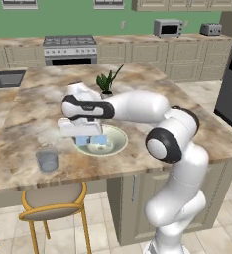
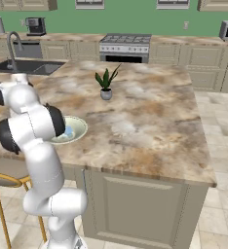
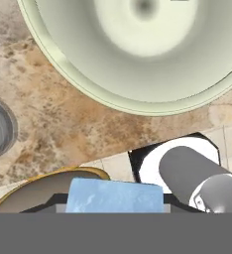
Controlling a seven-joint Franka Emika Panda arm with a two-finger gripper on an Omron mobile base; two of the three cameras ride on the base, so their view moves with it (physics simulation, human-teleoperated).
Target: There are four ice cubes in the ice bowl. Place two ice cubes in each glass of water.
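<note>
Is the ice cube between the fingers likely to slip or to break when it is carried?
The ice cube looks smooth and glossy, so it may slip under a light grip. It seems small and solid, so probably light and stiff. Its flat faces should keep it from rolling.

Green wall point(image 1: 68, 20), cream cabinets point(image 1: 187, 59), steel stove point(image 1: 70, 48) — marble island point(image 2: 150, 116), tiled floor point(image 2: 223, 204).

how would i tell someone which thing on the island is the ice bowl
Look at the marble island counter, near its front edge above the yellow stool. The ice bowl sits there under the gripper. It is wide, shallow and pale green, far broader than the clear glass beside it or the potted plant behind.
</note>
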